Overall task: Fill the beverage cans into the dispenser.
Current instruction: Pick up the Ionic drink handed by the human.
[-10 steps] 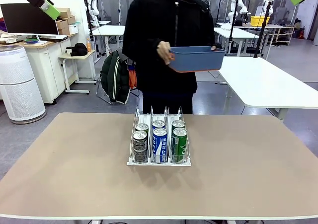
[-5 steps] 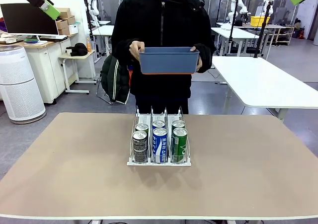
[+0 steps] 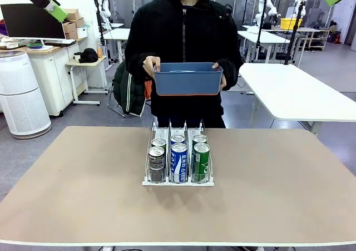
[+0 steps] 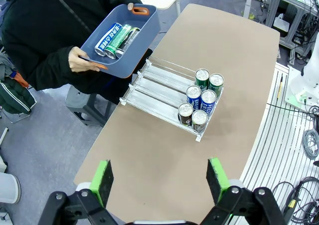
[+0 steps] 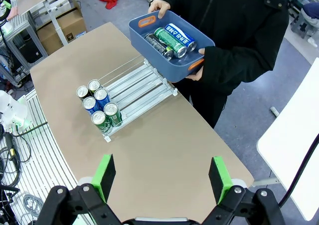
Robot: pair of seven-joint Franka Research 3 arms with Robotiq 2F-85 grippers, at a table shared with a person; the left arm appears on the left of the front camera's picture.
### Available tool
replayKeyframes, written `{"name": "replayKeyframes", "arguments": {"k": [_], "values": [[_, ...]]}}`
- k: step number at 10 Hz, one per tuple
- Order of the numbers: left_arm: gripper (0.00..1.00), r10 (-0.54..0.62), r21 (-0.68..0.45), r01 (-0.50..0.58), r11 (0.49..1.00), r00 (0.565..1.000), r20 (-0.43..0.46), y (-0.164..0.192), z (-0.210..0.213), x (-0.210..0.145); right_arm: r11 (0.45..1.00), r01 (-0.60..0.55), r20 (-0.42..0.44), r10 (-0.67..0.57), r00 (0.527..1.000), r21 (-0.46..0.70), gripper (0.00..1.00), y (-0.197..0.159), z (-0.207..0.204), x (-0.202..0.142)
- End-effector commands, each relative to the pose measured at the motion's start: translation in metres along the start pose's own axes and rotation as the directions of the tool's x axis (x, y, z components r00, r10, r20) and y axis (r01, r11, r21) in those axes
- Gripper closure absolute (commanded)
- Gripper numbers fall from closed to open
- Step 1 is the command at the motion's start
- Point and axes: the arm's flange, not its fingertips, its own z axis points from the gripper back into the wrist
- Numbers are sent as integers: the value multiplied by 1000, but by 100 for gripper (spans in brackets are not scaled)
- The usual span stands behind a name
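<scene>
The dispenser [image 3: 161, 131] stands mid-table with two beverage cans in each of its three lanes: black [image 3: 157, 163], blue-and-white [image 3: 179, 162] and green [image 3: 201, 161] in front. At the far edge a person holds a blue bin [image 3: 188, 79] in both hands. In the left wrist view the bin [image 4: 141, 27] holds three more cans [image 4: 117, 39] lying down, above the dispenser's bare lanes [image 4: 155, 84]. My left gripper [image 4: 159, 180] and right gripper [image 5: 162, 176] hang open high above the table, holding nothing. The right wrist view shows the bin's cans [image 5: 168, 41] and the dispenser [image 5: 133, 84].
The brown table [image 3: 83, 195] lies bare around the dispenser on all sides. Behind the person stand white tables [image 3: 300, 95], a chair with a jacket [image 3: 129, 87] and a white air purifier [image 3: 21, 95].
The person has turned to face the table, bringing the blue bin from the right to the middle, and has lowered it a little. Both grippers stay still.
</scene>
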Motion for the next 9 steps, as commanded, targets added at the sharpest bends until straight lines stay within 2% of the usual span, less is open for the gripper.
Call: {"name": "replayKeyframes", "arguments": {"k": [1, 9], "values": [[0, 9, -7, -9, 1000, 1000, -2, -1, 0, 0, 1000, -1, -2, 1, 1000, -1, 0, 1, 0, 0], [0, 9, -7, -9, 1000, 1000, -2, -1, 0, 0, 1000, -1, -2, 1, 1000, -1, 0, 1, 0, 0]]}}
